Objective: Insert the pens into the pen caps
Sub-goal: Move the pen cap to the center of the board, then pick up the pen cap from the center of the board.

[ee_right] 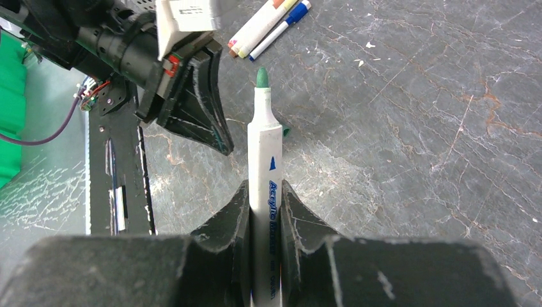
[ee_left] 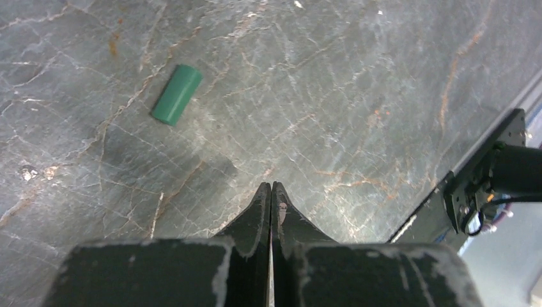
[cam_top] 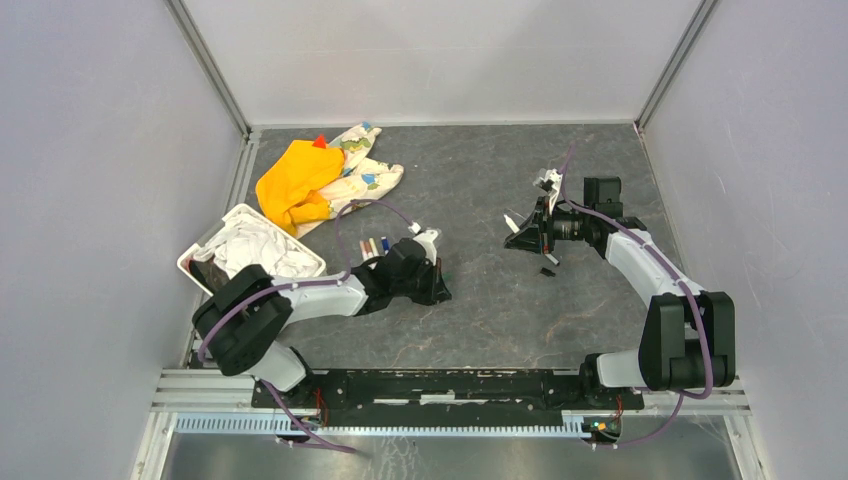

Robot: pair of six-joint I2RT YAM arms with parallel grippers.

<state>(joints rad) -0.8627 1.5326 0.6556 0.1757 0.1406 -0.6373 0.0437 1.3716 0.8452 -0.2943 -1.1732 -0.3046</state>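
Where the right gripper (ee_right: 265,192) clamps a white-barrelled pen (ee_right: 265,137) between its fingers, blue lettering runs along the barrel and reads "Acrylic Marker", with a small blue triangle printed above it; further words lower down are too blurred to read. The pen's green tip is bare and points away from the wrist, toward the left arm. A white tag (ee_right: 188,11) on the left arm's wrist carries print too small to make out. In the top view the right arm reaches in from the right side with its elbow bent and its forearm stretched leftward, bringing its gripper near the middle of the desk (cam_top: 480,330). The left arm lies low, stretched rightward from its base, and the left gripper (ee_left: 271,192) is closed on nothing, its two fingers pressed flat together. The green cap (ee_left: 177,94) lies on its side on the desk, ahead and to the left of those fingers in the left wrist view, apart from them. A few other pens (cam_top: 375,245) lie side by side just behind the left arm's wrist, and orange and patterned cloths (cam_top: 320,180) sit at the far left of the desk
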